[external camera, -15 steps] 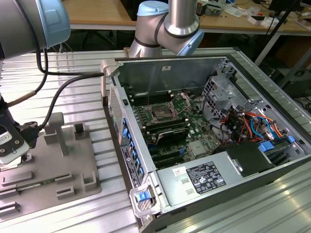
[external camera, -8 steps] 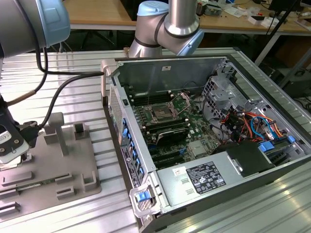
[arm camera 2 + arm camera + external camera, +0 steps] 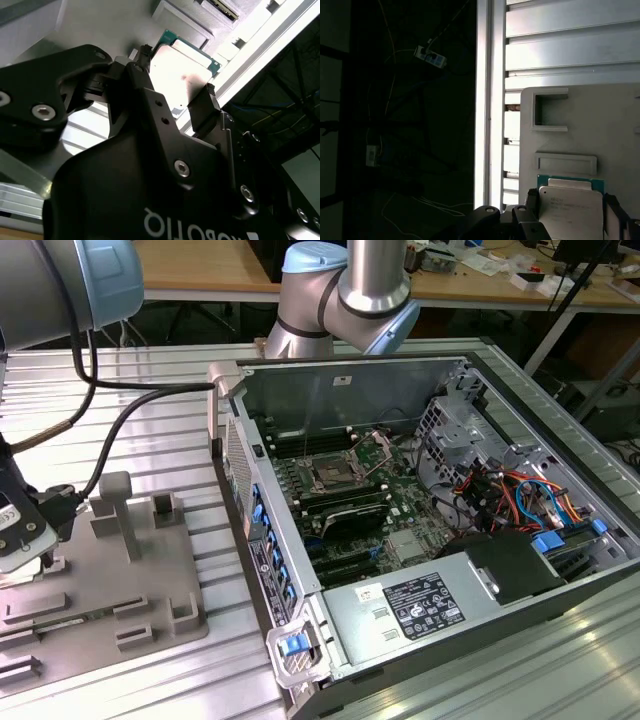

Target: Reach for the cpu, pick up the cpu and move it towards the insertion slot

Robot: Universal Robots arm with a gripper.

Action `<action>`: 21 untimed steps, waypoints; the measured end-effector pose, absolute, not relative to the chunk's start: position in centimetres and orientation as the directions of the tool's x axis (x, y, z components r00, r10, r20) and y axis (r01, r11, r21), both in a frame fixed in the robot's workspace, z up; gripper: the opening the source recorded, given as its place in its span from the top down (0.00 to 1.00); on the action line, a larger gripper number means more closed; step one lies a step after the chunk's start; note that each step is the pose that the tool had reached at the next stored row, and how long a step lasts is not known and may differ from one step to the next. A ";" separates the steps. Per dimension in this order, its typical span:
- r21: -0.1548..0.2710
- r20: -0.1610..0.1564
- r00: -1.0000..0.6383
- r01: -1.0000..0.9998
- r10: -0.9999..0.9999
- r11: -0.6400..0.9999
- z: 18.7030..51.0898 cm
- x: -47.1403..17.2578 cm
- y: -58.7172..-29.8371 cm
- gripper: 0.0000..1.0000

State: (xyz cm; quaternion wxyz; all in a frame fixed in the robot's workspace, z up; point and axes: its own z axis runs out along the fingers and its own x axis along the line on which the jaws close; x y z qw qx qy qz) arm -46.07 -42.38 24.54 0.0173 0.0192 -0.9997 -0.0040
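Hand [image 3: 177, 71] nearest the lens: one, black, with two fingers [image 3: 202, 107] set against opposite edges of the cpu [image 3: 570, 210]. You have it clamped at chip width.

Cpu: one, silver top, green rim. It sits flat over the grey fixture plate [image 3: 150, 570], just beside a raised rectangular frame. You cannot tell whether it is resting or lifted.

Insertion slot [image 3: 330, 476]: one, inside the single open computer case [image 3: 350, 380], well apart from the plate, toward the exterior view's right.

Worktop [image 3: 150, 410]: ribbed aluminium, carrying plate and case. One black cable [image 3: 130, 420] crosses it.

Room: wooden desks [image 3: 200, 265] behind.
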 end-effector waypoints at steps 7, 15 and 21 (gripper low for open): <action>0.009 0.034 -0.999 -0.038 -0.039 0.999 24.9 -46.1 -42.4 0.45; 0.008 0.035 -0.999 -0.038 -0.039 0.999 25.1 -46.1 -42.4 0.45; 0.009 0.034 -0.999 -0.038 -0.039 0.999 25.7 -46.1 -42.4 0.45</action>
